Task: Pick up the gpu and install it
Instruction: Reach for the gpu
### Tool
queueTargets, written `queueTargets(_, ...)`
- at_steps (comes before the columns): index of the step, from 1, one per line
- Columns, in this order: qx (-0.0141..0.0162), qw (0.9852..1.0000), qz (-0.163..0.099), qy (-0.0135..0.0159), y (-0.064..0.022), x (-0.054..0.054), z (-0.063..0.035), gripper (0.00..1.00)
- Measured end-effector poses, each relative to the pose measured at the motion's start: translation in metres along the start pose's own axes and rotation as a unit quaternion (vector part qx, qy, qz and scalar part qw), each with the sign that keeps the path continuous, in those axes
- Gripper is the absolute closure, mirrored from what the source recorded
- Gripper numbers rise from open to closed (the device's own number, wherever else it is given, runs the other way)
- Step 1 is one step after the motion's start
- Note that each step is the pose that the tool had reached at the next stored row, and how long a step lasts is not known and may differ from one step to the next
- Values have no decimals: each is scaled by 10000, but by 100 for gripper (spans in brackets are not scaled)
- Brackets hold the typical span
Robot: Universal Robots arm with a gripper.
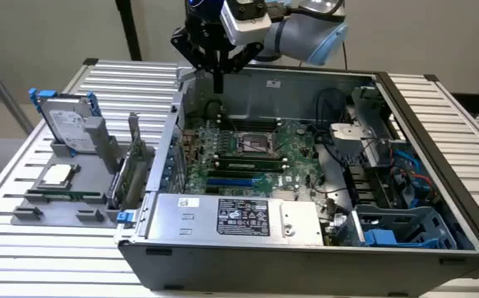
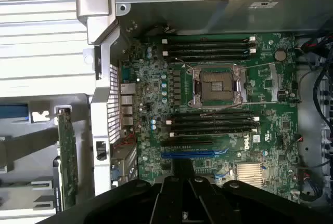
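Note:
The gpu [image 1: 128, 171] stands on edge in a grey holder [image 1: 57, 208] on the slatted table, just outside the case on the exterior view's left, its silver bracket pointing up. In the wrist view the gpu [image 2: 67, 156] shows edge-on as a thin green board. My gripper [image 1: 218, 85] hangs above the back corner of the open computer case [image 1: 305, 261], over the motherboard [image 1: 248, 155], well apart from the card. Its fingers are shut together with nothing between them. The black gripper [image 2: 182, 174] sits over the board near a blue expansion slot [image 2: 187, 155].
A silver hard drive [image 1: 67, 124] with blue rails stands at the back of the holder, with a square chip [image 1: 57, 175] and a green memory stick [image 1: 65, 194] nearer the front. A metal power supply [image 1: 231, 217] fills the case's front. Cables and drive bays [image 1: 388, 186] crowd the exterior view's right.

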State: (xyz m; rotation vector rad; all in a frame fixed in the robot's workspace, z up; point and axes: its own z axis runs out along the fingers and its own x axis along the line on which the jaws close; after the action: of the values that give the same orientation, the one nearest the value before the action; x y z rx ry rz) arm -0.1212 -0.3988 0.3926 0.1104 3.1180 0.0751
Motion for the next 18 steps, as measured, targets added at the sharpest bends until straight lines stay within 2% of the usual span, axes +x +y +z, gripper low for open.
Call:
queueTargets(14, 0, 10000, 0, 0, -1, 0, 0, 100)
queueTargets(16, 1, 10000, 1, 0, -22, 30, -3, 100)
queueTargets(18, 0, 10000, 0, 0, -62, 111, -5, 100)
